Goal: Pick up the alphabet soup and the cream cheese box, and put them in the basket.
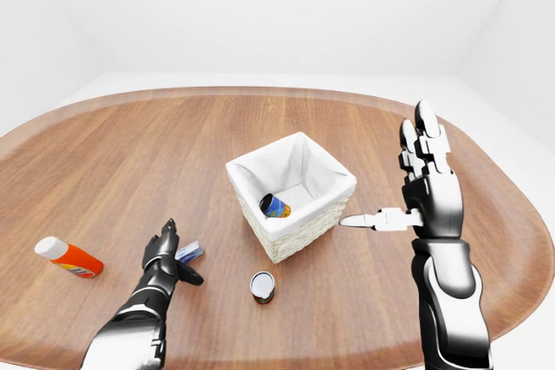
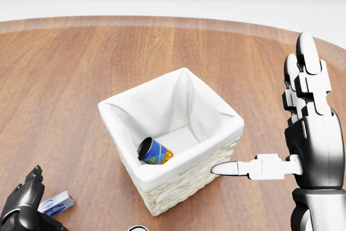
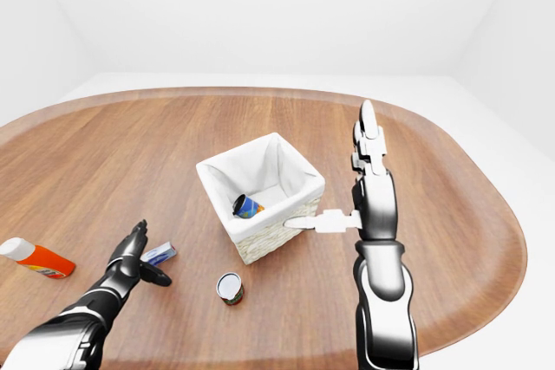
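The alphabet soup (image 2: pixel 154 152) already lies tipped inside the basket (image 2: pixel 186 179), its dark end toward the head view's left. Left to fetch: the cream cheese box (image 1: pixel 190 253), flat on the desk (image 1: pixel 130 153) near its bottom edge. It looks light, stiff and smooth, best pinched across its narrow sides. Its long axis slants up toward the basket. The left hand (image 1: pixel 161 256) hovers spread right at it, gripping nothing. The right hand (image 1: pixel 422 188) stands open beside the basket, thumb reaching toward the wicker.
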